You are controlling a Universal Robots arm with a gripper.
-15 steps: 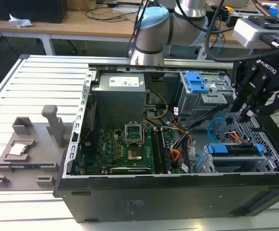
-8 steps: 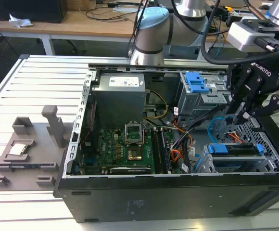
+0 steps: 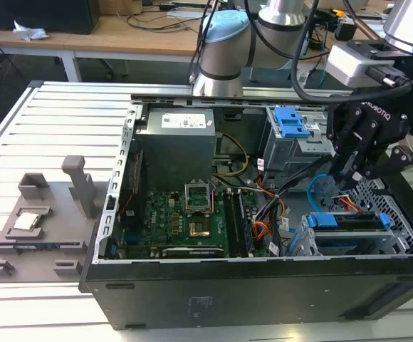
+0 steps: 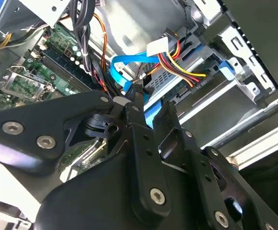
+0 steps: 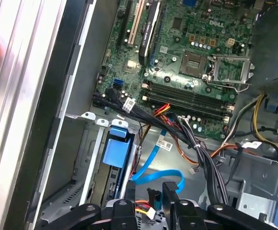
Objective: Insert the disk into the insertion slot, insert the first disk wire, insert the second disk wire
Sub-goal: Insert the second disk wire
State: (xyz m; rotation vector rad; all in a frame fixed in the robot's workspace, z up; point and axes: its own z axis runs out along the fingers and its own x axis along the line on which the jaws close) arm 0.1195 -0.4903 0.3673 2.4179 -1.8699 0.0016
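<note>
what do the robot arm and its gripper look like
The arm is silver tubing with pale blue joint caps and black cables looped around it. The gripper is matte black, built of link bars with silver screws and white lettering.

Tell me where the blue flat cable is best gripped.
Probably by the black connector at the end of the blue flat cable, from above through the open case: the plug is rigid, while the ribbon loops loosely and would bend.
</note>
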